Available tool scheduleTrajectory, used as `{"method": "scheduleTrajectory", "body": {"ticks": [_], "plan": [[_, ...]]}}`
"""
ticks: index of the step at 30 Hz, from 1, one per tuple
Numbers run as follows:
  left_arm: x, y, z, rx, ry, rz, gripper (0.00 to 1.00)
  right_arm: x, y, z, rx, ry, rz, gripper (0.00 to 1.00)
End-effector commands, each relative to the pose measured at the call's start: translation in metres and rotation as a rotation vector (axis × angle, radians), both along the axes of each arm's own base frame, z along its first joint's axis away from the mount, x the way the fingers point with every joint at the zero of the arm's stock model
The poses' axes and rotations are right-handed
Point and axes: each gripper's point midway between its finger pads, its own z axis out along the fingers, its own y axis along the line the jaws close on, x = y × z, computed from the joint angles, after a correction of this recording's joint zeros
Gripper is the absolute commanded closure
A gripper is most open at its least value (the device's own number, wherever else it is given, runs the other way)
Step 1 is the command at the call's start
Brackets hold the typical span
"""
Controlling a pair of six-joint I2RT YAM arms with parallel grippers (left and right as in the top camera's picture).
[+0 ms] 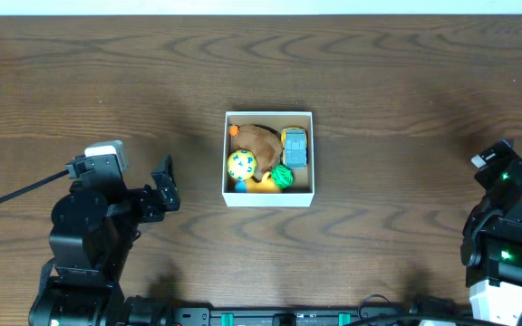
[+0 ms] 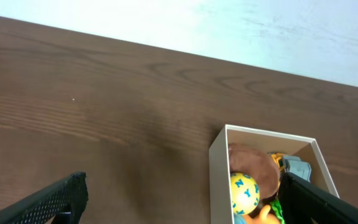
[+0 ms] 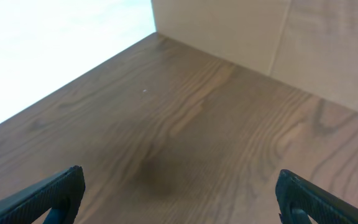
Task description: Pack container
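Both my left gripper [image 2: 182,190] and right gripper [image 3: 179,186] stand fully open, empty; bare wood table [image 1: 379,72] lies around, container [image 1: 268,201] rim ahead-right of my left.

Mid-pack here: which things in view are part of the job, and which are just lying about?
Job: container, holding brown plush, yellow ball, toy car, green toy; left gripper and right gripper, both open, away from it.
Lying about: nothing.
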Motion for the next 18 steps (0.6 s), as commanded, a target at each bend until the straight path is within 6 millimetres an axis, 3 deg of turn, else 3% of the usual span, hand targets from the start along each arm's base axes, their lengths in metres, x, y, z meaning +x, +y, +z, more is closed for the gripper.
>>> {"method": "scheduleTrajectory", "body": {"ticks": [1, 5, 10, 18], "plan": [[-0.001, 0.002, -0.002, 0.016, 0.008, 0.008, 0.02, 0.010, 0.013, -0.003, 0.006, 0.017, 0.118, 0.01], [-0.001, 0.002, -0.002, 0.016, 0.010, 0.008, 0.02, 0.027, 0.042, 0.001, -0.061, 0.052, 0.359, 0.01], [-0.001, 0.002, -0.002, 0.016, 0.010, 0.008, 0.02, 0.040, 0.093, 0.011, -0.161, 0.043, 0.716, 0.01], [-0.001, 0.002, -0.003, 0.016, 0.014, 0.008, 0.02, 0.038, 0.097, 0.010, -0.154, 0.049, 0.736, 0.01]]}}
